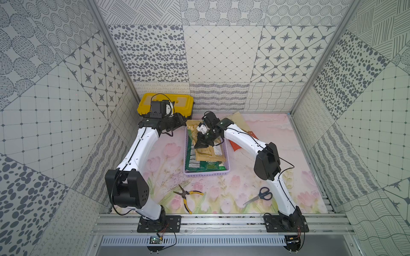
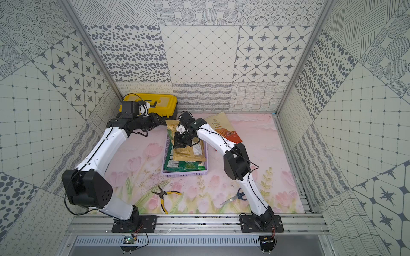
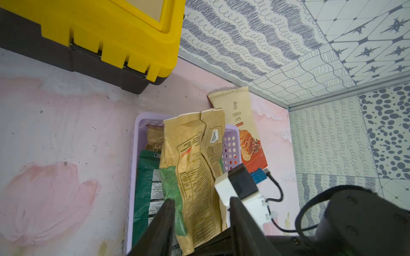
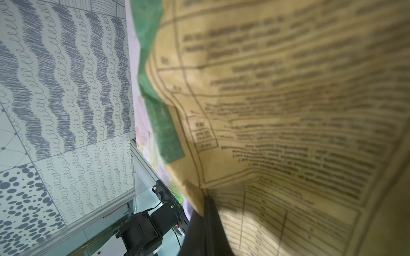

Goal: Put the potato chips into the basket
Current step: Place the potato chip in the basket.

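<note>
Over the basket [image 1: 206,173], the right gripper [image 1: 200,144] pinches the tan-gold bag [image 3: 195,168] by its end. Off the basket's far corner, the left gripper [image 3: 201,199] hovers, jaws spread.

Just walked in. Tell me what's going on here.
The right tool is shut on a tan-and-green bag of chips, holding it crumpled over the lilac basket. A dark green bag and a tan-gold bag already lie in it. The left tool is open near the basket's far end, gripping nothing as far as I can tell. The Cassava Chips bag lies on the table outside the basket, partly under the right arm.
</note>
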{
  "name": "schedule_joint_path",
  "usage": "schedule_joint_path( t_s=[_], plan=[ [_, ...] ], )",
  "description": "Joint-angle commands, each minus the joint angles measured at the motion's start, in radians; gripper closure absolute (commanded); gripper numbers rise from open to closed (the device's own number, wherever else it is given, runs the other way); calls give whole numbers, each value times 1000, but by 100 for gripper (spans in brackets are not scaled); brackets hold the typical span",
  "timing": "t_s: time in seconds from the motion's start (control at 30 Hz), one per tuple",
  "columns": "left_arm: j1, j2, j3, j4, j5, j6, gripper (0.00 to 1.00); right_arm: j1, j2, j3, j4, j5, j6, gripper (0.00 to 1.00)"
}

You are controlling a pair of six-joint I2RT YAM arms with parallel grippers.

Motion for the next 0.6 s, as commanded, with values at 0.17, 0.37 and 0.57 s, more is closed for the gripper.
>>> schedule_joint_path(
  t_s=[0.17, 0.37, 0.57],
  plan=[
    [22, -17, -7, 54, 44, -21, 55, 14, -113, -120, 159, -10, 55, 53],
    [27, -13, -9, 57, 45, -26, 55, -33, -200, -146, 158, 97, -44, 44],
    [28, -23, -9, 58, 40, -19, 55, -63, -145, -234, 105, 274, -82, 40]
  ],
)
